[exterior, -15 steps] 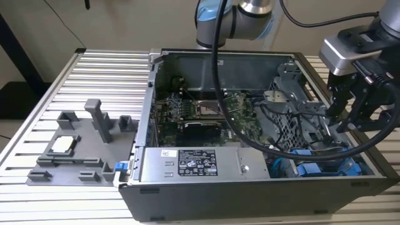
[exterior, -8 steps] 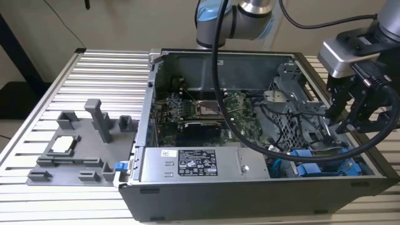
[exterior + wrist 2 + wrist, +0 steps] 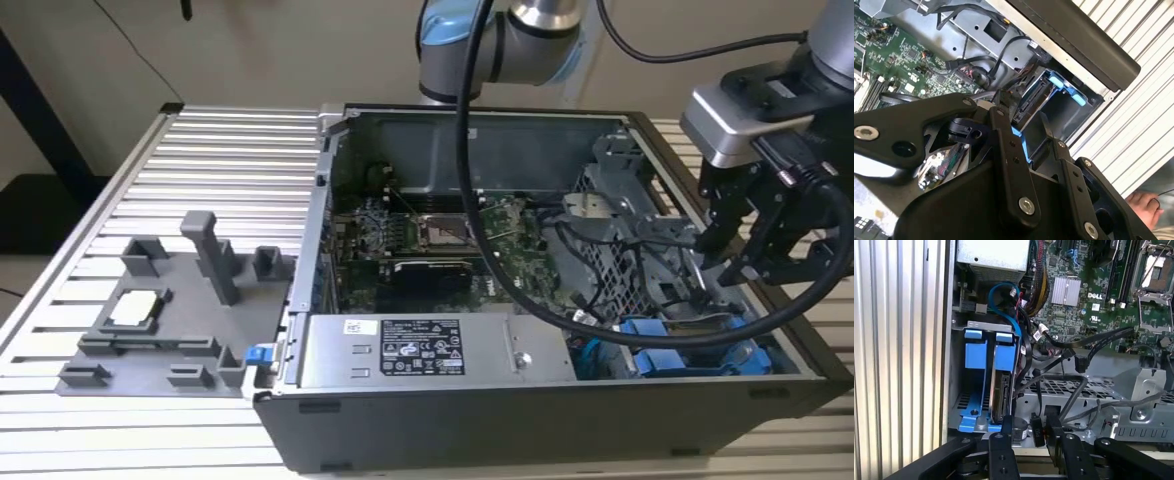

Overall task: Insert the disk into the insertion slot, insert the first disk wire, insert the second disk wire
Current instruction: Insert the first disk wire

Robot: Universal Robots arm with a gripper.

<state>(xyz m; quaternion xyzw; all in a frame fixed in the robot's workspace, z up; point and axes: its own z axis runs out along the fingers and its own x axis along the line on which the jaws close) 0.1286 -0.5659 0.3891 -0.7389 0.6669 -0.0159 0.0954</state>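
A computer case [image 3: 534, 400] lies open on a ribbed aluminium tabletop [image 3: 214, 150] whose slats run across the exterior view. Behind it rises a plain beige wall, with a dark stand at the exterior view's left edge. On the bare slats toward that side sits a grey plastic fixture [image 3: 160, 300] with upright posts and a small pale square part lying in it. In the second wrist view a person's hand [image 3: 1141, 202] rests on a surface beyond the tabletop's edge.

Inside the case the green motherboard [image 3: 427, 230] lies flat, and the grey labelled power supply [image 3: 414, 350] fills the near wall. The insertion slot [image 3: 975, 355], with its blue rails, sits in the corner of the case on the exterior view's right. The disk [image 3: 1001, 385] already stands on edge inside it in its blue carrier, beside an empty blue rail. A blue cable [image 3: 1004, 295] arcs above the bay, and loose black cables [image 3: 1079, 347] trail over the perforated metal cage [image 3: 1074, 387] next to it.

The gripper [image 3: 750, 245] hangs over that corner, above the cage and near the bay. Its jaws stand apart with a clear gap. In the first wrist view a small black connector [image 3: 1037, 430] shows within that gap, but I cannot tell whether either finger touches it.
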